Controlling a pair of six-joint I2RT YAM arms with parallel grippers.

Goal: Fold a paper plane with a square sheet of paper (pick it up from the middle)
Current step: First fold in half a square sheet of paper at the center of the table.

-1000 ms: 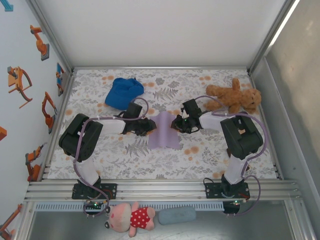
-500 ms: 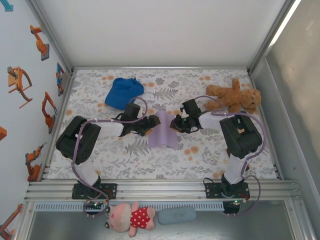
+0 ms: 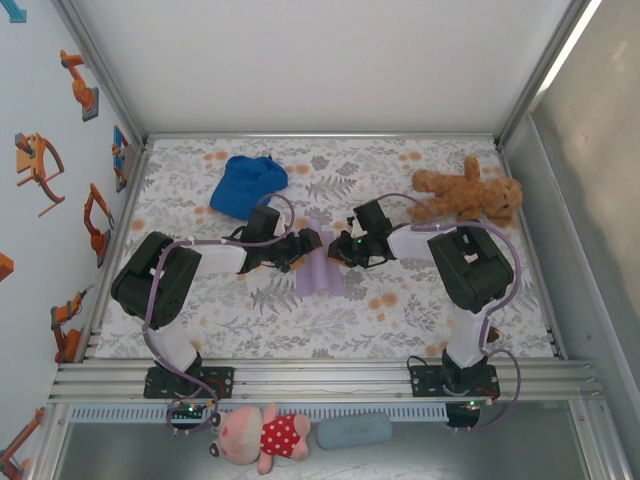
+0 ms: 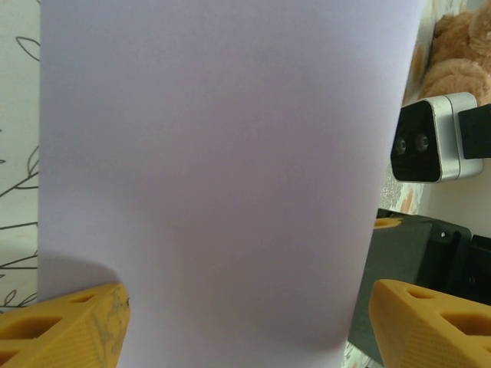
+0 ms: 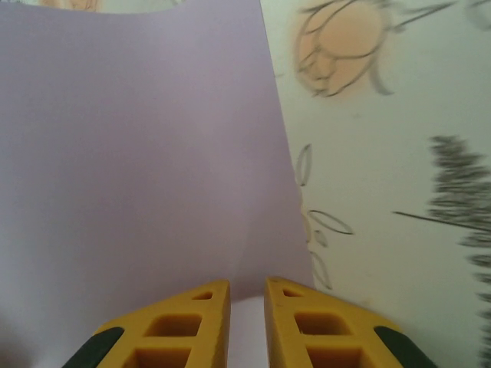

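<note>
Tight in the middle: the left pincer [image 3: 309, 244] and the right pincer [image 3: 336, 250] are almost nose to nose, and the raised sheet of paper [image 3: 320, 274] walls the gap between them. The blue cap [image 3: 248, 185] sits far-left of the left pincer. The teddy bear [image 3: 468, 195] sits far-right of the right one. Nearer the bases, the floral surface [image 3: 400, 320] lies open.

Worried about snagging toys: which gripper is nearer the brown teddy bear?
Right. The right gripper pinches the paper on the side toward the teddy bear; the left gripper is at the paper's opposite edge, farther away.
</note>
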